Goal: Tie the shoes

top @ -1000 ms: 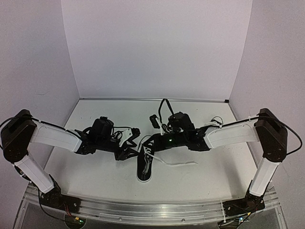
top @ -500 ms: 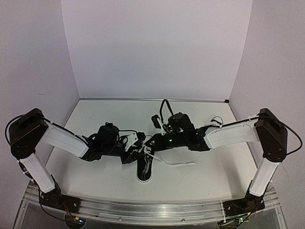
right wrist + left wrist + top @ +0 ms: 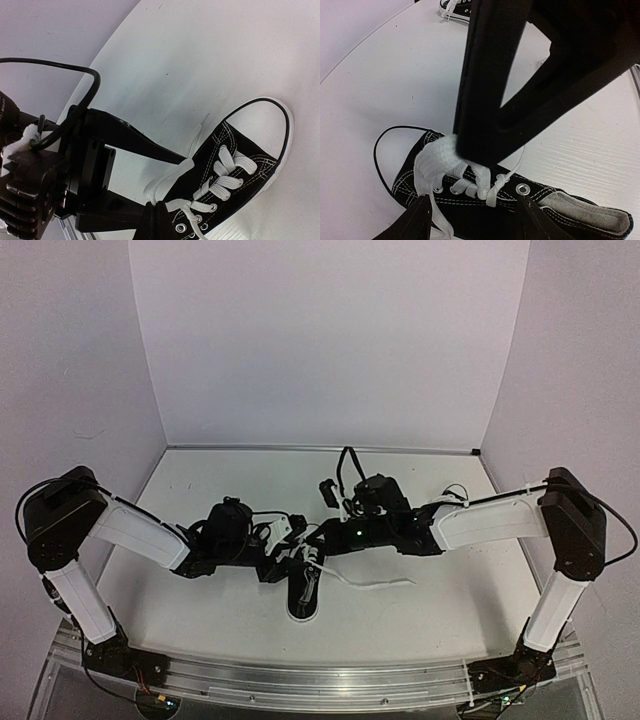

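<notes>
A black canvas shoe (image 3: 303, 598) with a white sole and toe cap is seen lying on the white worktop (image 3: 200, 490). It is placed close to the near edge and about midway along it, with the toe turned toward that edge. Both arms are reached inward over its laced part. The right claw (image 3: 313, 540) is clenched on a white lace (image 3: 440, 152) of this shoe. In the left wrist view its dark fingers are pressed together, and a bunched stretch of the lace is pinched at their tip, just above the eyelets. The left claw (image 3: 475, 222) is held released, its two fingers (image 3: 420, 222) spread apart at the bottom of its own view. The side of the shoe and its upper eyelets are shown in the gap between them; whether either finger is touching the shoe cannot be told. In the right wrist view the left claw is shown just beside the shoe's opening, with one of its fingers ending close by the lace. A loose lace end (image 3: 385, 585) is trailed across the worktop toward the right edge. A second shoe (image 3: 454, 5) is caught only at the top edge of the left wrist view, on the same worktop and well apart from the first.
</notes>
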